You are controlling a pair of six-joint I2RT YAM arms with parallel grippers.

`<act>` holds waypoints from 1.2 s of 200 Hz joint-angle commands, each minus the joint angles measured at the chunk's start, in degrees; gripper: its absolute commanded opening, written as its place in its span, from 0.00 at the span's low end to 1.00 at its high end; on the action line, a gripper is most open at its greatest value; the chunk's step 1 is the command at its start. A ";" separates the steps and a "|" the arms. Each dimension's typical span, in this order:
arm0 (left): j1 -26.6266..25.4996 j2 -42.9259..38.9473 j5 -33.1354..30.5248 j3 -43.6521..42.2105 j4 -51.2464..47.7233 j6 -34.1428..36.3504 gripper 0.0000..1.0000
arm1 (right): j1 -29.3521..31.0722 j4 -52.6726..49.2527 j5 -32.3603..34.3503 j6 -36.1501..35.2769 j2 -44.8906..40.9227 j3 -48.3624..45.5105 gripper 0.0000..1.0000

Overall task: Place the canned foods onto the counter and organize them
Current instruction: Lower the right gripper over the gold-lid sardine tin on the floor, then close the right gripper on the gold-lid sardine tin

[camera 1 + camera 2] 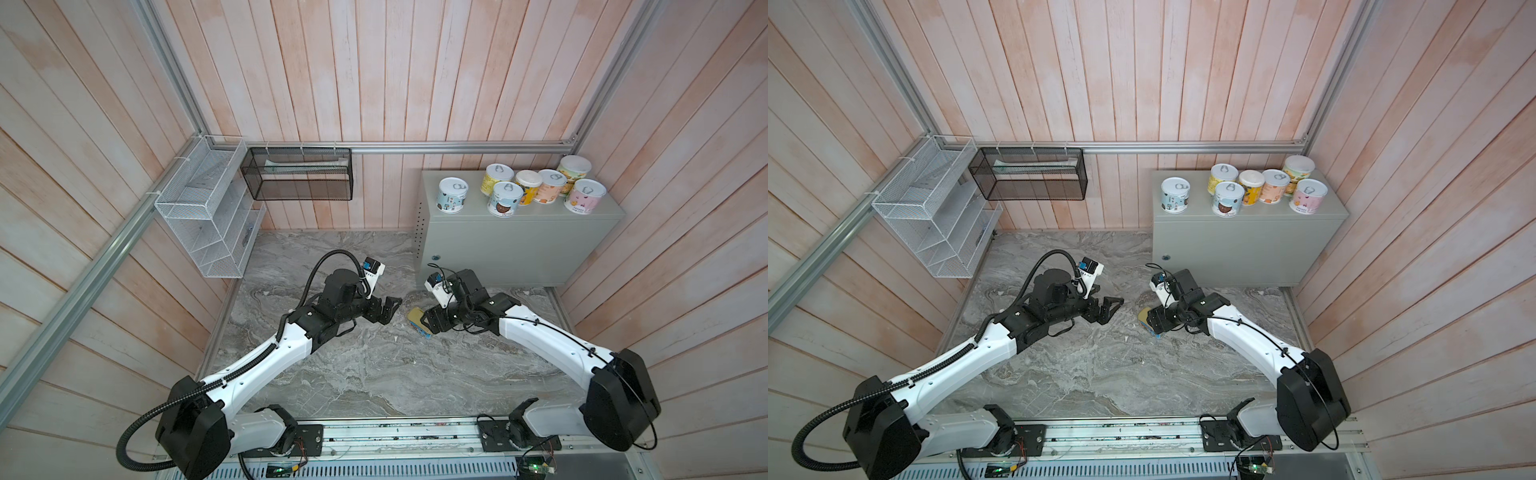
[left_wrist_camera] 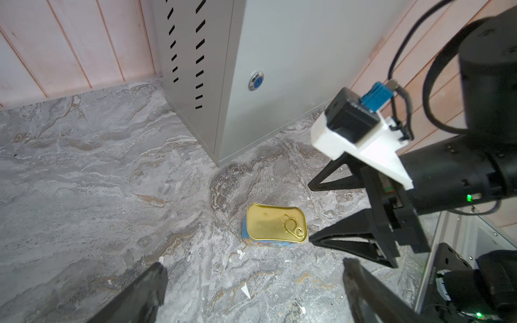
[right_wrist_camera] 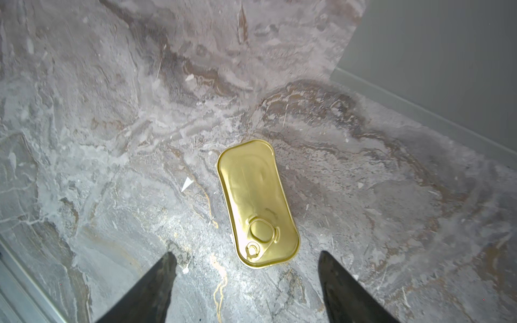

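A rectangular blue tin with a gold pull-tab top (image 3: pixel 257 204) lies flat on the grey marbled slab (image 1: pixel 374 374), in front of the counter's left corner (image 2: pixel 275 225). My right gripper (image 3: pixel 246 258) hovers over the tin's pull-tab end, open, one finger on each side and neither touching it. My left gripper (image 2: pixel 253 264) is open and empty, a short way left of the tin (image 1: pixel 392 309). Several round canned foods (image 1: pixel 452 194) stand upright on the pale grey-green counter (image 1: pixel 519 249), in both top views.
A white wire basket (image 1: pixel 199 216) and a black mesh basket (image 1: pixel 299 174) hang on the back left walls. Wooden plank walls close in three sides. The arms' base rail (image 1: pixel 395 434) runs along the front edge.
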 commanded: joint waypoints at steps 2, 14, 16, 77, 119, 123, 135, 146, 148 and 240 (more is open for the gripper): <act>0.43 -1.74 -0.57 -1.66 -0.27 -0.73 1.00 | 0.34 -3.84 -2.65 -3.51 2.97 3.72 0.80; 0.43 -2.23 -0.65 -2.10 -0.17 -0.97 1.00 | 0.58 -4.96 -2.53 -4.48 5.31 5.49 0.80; 0.43 -2.28 -0.72 -2.18 -0.17 -0.98 1.00 | 0.62 -5.14 -2.43 -4.72 5.70 5.79 0.80; 0.84 -3.76 -1.79 -3.19 -0.98 -0.40 1.00 | 2.02 -9.32 0.83 -7.66 15.11 11.50 0.80; 1.40 -3.79 -1.98 -3.56 -1.30 -0.27 1.00 | 2.45 -8.31 2.89 -7.65 18.01 12.51 0.73; 1.48 -3.74 -1.97 -3.56 -1.32 -0.36 1.00 | 2.47 -8.37 3.28 -7.64 18.23 12.66 0.73; 1.54 -3.43 -1.80 -3.57 -1.43 -0.36 1.00 | 2.68 -8.72 3.99 -7.82 18.90 12.85 0.72; 1.67 -3.17 -1.64 -3.61 -1.44 -0.36 1.00 | 2.94 -8.84 5.20 -7.90 19.29 12.85 0.72; 1.73 -3.18 -1.62 -3.57 -1.48 -0.37 1.00 | 2.92 -8.92 5.46 -7.90 19.32 12.86 0.72; 2.26 -1.97 -1.16 -4.25 -0.69 -0.42 1.00 | 3.48 -7.90 7.85 -7.96 20.29 12.63 0.57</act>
